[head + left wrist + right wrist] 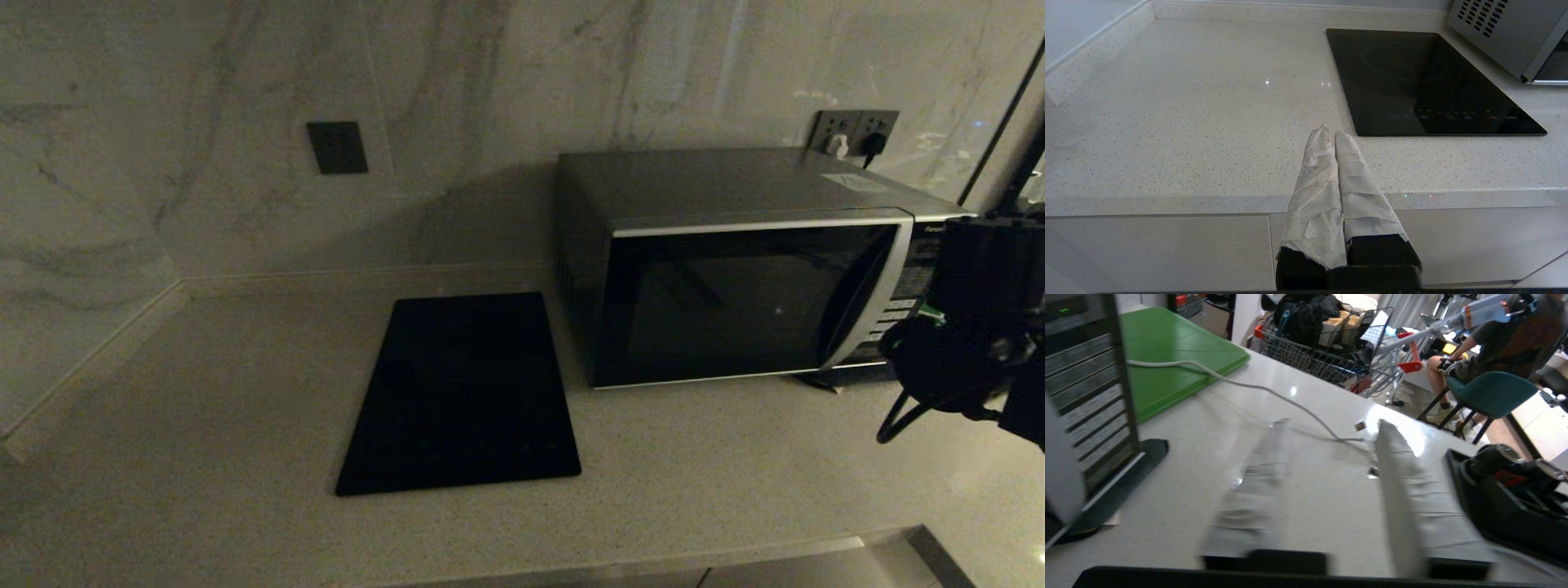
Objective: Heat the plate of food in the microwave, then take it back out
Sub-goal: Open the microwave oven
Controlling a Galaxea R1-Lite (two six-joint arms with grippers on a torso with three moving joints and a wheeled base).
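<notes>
Microwave (pixel 739 278) door shut, contents hidden | right pincer (pixel 1331 457) spread, empty | left pincer (pixel 1331 134) closed, empty

I work in a kitchen mock-up inside a lab: a speckled pale stone countertop (pixel 204 425) under marble-look walls carries a silver-grey boxy microwave (pixel 735 269) and a flat black glass cooktop panel (pixel 461 392), while beyond my right hand stand a loaded wire trolley (pixel 1327 343) and a seated person (pixel 1494 343).
</notes>
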